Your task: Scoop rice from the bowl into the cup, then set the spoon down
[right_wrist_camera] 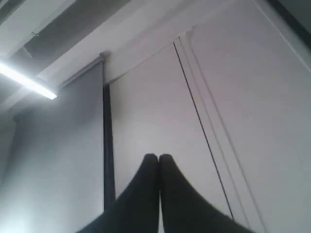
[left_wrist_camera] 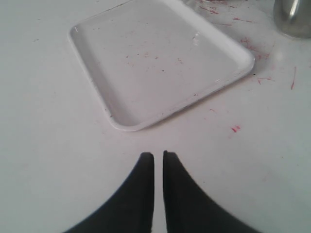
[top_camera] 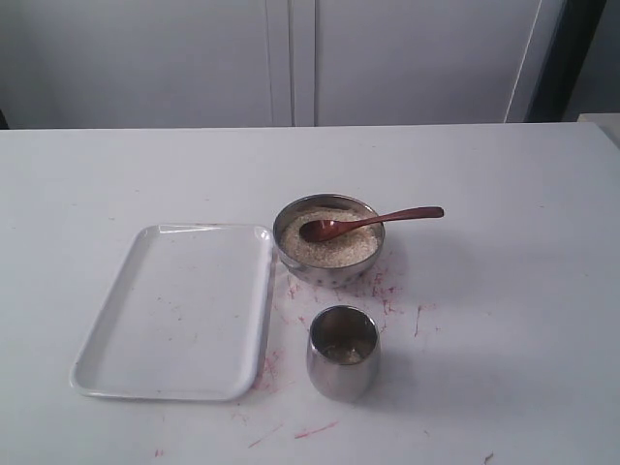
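White table (top_camera: 504, 291) holds the bowl (top_camera: 282, 232), spoon (top_camera: 334, 229) lying on its rice (top_camera: 325, 252); scooping seems unstarted. Left gripper (left_wrist_camera: 158, 156) is slightly open and right gripper (right_wrist_camera: 158, 158) is pinched together, both empty: one must open for the handle (top_camera: 412, 213).

cup (left_wrist_camera: 293, 18) cropped at left wrist view's edge, contents indistinct

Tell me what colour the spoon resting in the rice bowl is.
Dark reddish-brown wood. The spoon shows best in the exterior view.
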Motion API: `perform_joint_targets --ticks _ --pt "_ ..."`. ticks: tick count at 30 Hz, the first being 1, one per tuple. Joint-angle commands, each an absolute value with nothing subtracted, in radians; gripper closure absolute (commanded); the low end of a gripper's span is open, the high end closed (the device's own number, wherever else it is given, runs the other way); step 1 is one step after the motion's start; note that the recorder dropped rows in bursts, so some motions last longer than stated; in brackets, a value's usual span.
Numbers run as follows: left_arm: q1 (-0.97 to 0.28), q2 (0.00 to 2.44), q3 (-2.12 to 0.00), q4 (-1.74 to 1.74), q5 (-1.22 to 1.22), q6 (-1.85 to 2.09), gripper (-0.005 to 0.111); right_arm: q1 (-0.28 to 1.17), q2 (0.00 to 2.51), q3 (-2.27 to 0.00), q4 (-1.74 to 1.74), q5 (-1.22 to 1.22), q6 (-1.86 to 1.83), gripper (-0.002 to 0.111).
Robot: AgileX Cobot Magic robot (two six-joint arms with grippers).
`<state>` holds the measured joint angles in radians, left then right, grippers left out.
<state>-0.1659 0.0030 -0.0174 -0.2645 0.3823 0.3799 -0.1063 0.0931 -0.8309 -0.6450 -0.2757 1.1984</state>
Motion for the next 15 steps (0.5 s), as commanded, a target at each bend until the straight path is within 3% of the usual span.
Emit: perform_joint_targets --ticks 1,6,15 --pt "-0.173 0.0 -0.012 -0.277 0.383 0.374 0.092 -0.076 0.219 -1.015 -0.695 -0.157 1.21 0.108" --pt "-0.173 0.0 -0.012 -0.277 0.383 0.374 0.092 -0.069 0.34 -1.2 -0.736 0.01 1.21 0.108" --pt "-0.173 0.0 -0.012 -0.277 0.383 0.374 0.092 -0.059 0.452 -1.303 -0.542 0.243 1.086 0.108"
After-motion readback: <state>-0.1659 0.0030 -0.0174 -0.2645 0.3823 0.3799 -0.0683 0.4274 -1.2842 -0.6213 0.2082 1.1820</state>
